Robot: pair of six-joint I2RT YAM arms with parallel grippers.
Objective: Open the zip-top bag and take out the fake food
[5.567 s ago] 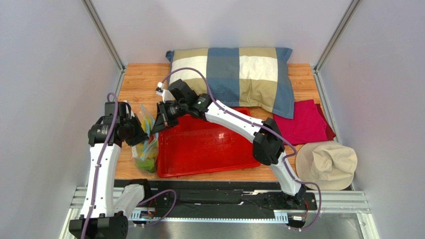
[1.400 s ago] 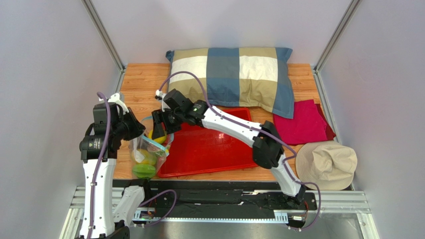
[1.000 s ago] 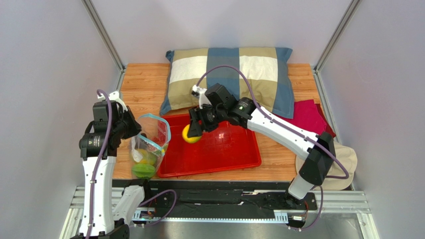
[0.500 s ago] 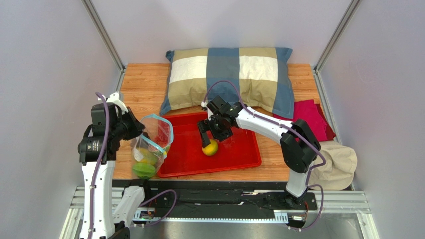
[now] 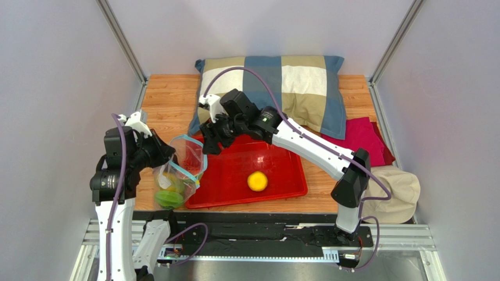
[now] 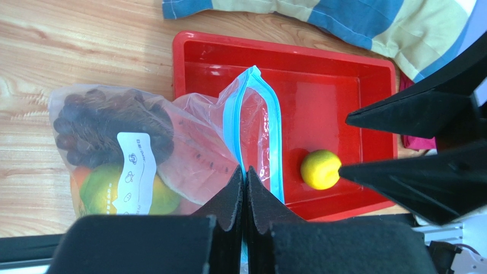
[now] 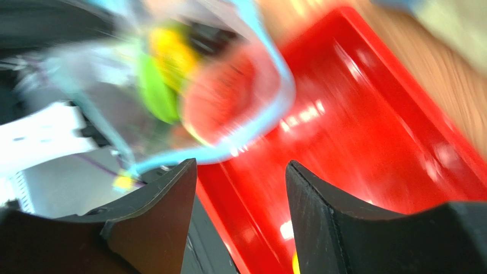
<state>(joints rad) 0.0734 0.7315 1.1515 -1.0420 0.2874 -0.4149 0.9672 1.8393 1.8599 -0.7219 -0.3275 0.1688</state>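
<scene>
The zip-top bag (image 5: 178, 174) stands at the red tray's left edge, its blue-green zip mouth (image 6: 273, 137) spread open. My left gripper (image 6: 244, 171) is shut on the bag's near rim. Inside I see dark grapes (image 6: 108, 123), an orange-green mango (image 6: 103, 191) and a pink-red slice (image 6: 200, 165). A yellow citrus (image 5: 256, 181) lies loose in the tray (image 5: 281, 164). My right gripper (image 5: 210, 143) hangs open and empty over the tray's far left corner, beside the bag mouth (image 7: 257, 125); that view is blurred.
A checked pillow (image 5: 270, 88) lies behind the tray, its near edge close to the far rim. A magenta cloth (image 5: 358, 143) and a beige hat (image 5: 390, 193) sit to the right. Bare wooden table (image 5: 167, 96) shows at the back left.
My right gripper carried the yellow citrus out of the bag, let it go in the tray and swung back left to the bag mouth. The left gripper kept its hold.
</scene>
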